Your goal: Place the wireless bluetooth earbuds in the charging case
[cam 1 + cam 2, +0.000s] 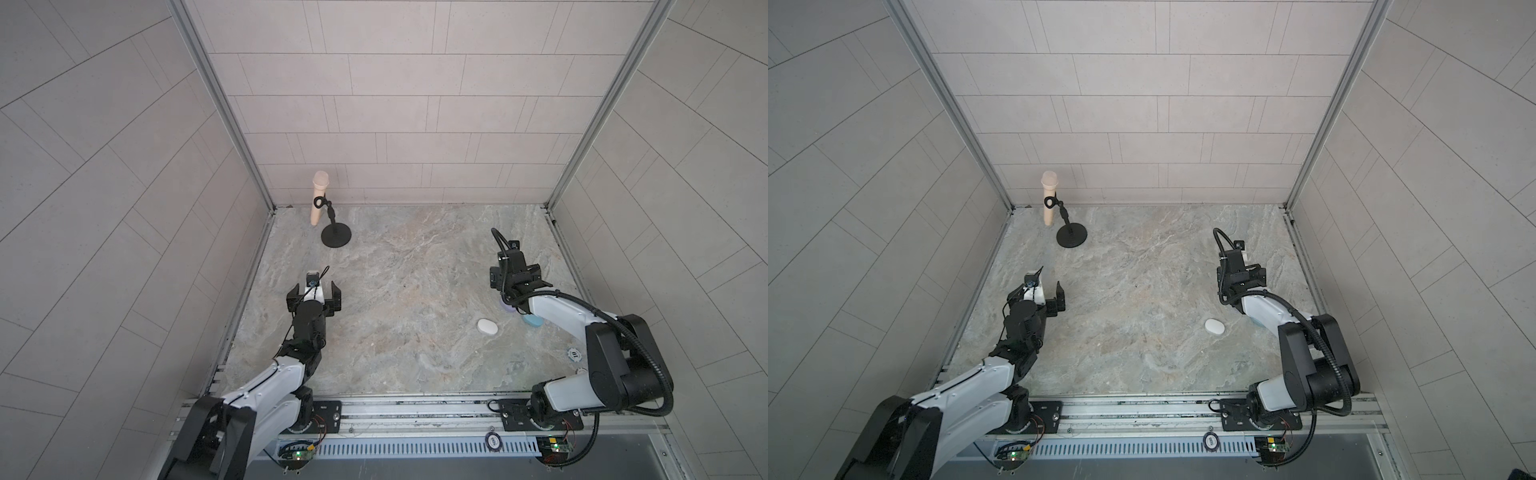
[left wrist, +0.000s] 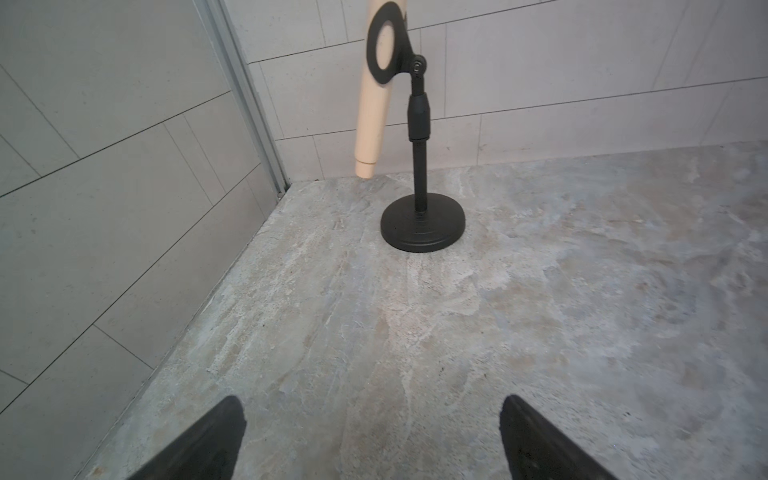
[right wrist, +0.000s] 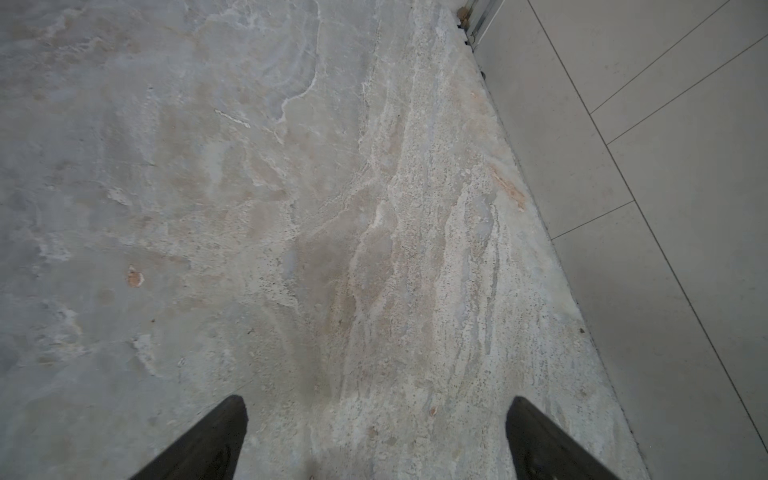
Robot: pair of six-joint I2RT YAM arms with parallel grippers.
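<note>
At the right of the table (image 1: 395,282), the white charging case (image 1: 487,326) lies closed, nearer the robot's base than the right gripper (image 3: 376,411), which faces away, jaws wide and empty. The left gripper (image 2: 372,409) gapes too, well apart. No earbuds visible; the right arm's clearly nearer the case.
</note>
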